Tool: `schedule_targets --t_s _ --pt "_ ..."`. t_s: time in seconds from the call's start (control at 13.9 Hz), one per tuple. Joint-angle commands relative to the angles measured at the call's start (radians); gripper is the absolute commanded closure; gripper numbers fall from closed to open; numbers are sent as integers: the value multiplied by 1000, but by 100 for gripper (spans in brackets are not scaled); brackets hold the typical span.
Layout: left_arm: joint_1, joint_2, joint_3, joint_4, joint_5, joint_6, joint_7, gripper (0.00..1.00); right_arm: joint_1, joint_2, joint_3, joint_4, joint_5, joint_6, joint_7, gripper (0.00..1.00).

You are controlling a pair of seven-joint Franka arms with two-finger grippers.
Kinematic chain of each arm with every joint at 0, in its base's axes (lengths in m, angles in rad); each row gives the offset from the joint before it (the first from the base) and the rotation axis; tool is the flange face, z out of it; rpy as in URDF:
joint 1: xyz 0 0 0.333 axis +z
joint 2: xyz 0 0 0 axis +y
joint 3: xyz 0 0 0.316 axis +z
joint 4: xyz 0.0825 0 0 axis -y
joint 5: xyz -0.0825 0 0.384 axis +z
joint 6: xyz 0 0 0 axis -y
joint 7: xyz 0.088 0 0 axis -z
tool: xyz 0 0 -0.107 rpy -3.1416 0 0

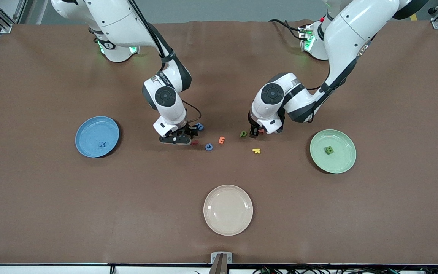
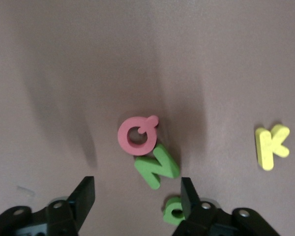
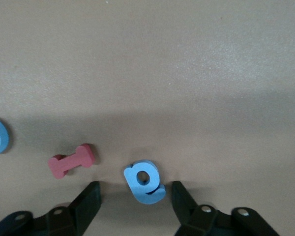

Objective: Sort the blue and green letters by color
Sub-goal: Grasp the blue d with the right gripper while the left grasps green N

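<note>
Both arms were low over the middle of the worktop (image 1: pixel 51 213).

The left pincer (image 2: pixel 137 196) stood with jaws apart, nothing grasped, the green N (image 2: pixel 157 166) lying flat between its fingers (image 2: pixel 86 194). A pink Q (image 2: pixel 136 136) touched the N, and a green P (image 2: pixel 174 210) lay just beside one finger. A yellow K (image 2: pixel 271 145) lay well apart.

The right pincer (image 3: pixel 135 196) was likewise released, its jaws either side of the blue a (image 3: pixel 144 181), not touching it. A red I (image 3: pixel 72 160) lay beside the a.

A blue c (image 1: pixel 208 147) and an orange E (image 1: pixel 221 140) lay between the two pincers.

The blue plate (image 1: pixel 97 136), toward the right arm's end, carried one blue letter (image 1: pixel 102 144). The green plate (image 1: pixel 333 151), toward the left arm's end, carried one green letter (image 1: pixel 329 150). A beige plate (image 1: pixel 228 209) lay nearest the camera.
</note>
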Motion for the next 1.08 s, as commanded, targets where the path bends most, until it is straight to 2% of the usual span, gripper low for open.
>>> schedule_targets --t_s 0.0,0.14,0.5,0.58,1.01 --pt "-3 -3 19 -1 30 23 -78 24 4 19 -13 12 -11 5 17 36" --pt "-1 -3 20 5 56 23 -121 24 0 19 -20 14 -25 5 17 36" --pt "-10 15 34 5 76 23 -133 24 -5 19 -40 16 -30 5 8 48" --pt "-11 22 34 8 76 23 -133 28 -6 19 -40 16 -30 5 8 49" --pt "-32 40 34 21 87 35 -131 36 -8 17 -40 16 -27 4 19 90"
